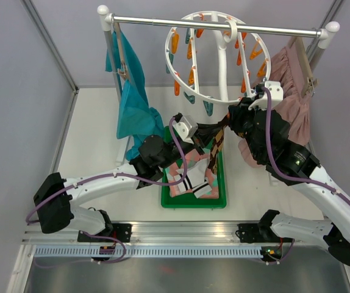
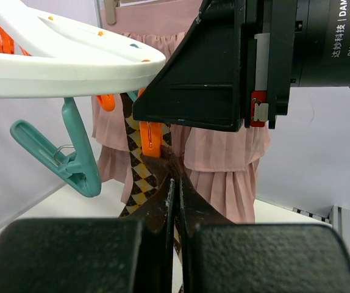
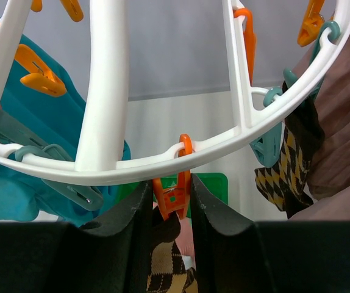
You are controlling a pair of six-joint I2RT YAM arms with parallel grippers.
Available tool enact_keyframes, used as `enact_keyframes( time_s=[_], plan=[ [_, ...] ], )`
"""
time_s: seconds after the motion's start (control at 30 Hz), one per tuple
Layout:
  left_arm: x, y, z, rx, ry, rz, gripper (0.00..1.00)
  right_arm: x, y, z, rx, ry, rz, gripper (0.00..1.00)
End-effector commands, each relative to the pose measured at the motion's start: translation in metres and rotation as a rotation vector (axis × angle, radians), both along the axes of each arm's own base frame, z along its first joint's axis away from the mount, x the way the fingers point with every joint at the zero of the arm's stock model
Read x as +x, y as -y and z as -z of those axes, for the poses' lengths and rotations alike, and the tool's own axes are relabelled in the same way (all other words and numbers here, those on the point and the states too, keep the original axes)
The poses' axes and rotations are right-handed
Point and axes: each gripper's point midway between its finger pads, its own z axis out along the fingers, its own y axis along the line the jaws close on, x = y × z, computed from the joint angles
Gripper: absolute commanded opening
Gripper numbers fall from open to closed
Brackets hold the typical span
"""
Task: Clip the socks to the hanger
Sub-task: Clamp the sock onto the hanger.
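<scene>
Left wrist view gave me the closest look at the argyle sock (image 2: 139, 177). Its upper end reached an orange clip (image 2: 150, 139) hanging under the rim of the hanger (image 2: 59, 67). The left gripper (image 2: 175, 189) was pressed together on the brown fabric just below that clip, with no gap between its fingers. I could not tell whether the clip's mouth had actually bitten the sock.

On the right wrist camera, the right gripper (image 3: 172, 196) had one finger on each side of the same orange clip and was pinching its handles. The top of the sock sat directly beneath it. Further along the ring, a second argyle sock (image 3: 285, 177) hung from a teal clip (image 3: 266, 143), clear of both grippers.

From the top camera, the hanger hung by its hook from the rail (image 1: 217, 24), and the two grippers met under its near edge. Below them sat the green tray (image 1: 193, 203), which held the loose socks (image 1: 190, 180), white-and-black striped and pink ones lying in a heap. A teal garment (image 1: 132, 104) hung at the left end of the rail and a pink skirt (image 1: 291, 85) at the right end.
</scene>
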Motion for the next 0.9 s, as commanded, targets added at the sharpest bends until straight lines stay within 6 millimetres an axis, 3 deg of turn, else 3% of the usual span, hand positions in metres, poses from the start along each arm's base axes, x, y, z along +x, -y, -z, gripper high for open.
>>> enact_keyframes(
  time_s=[0.0, 0.4, 0.87],
  plan=[
    [-0.008, 0.001, -0.028, -0.091, 0.045, 0.027, 0.02, 0.001, 0.003, -0.012, 0.046, 0.037, 0.021, 0.0],
    [-0.002, 0.015, -0.024, -0.038, 0.078, 0.006, 0.02, -0.001, 0.0, -0.013, 0.053, 0.035, 0.003, 0.0],
    [0.005, 0.004, -0.037, -0.075, 0.094, -0.068, 0.02, -0.001, 0.007, -0.004, 0.02, 0.016, 0.034, 0.0]
  ],
)
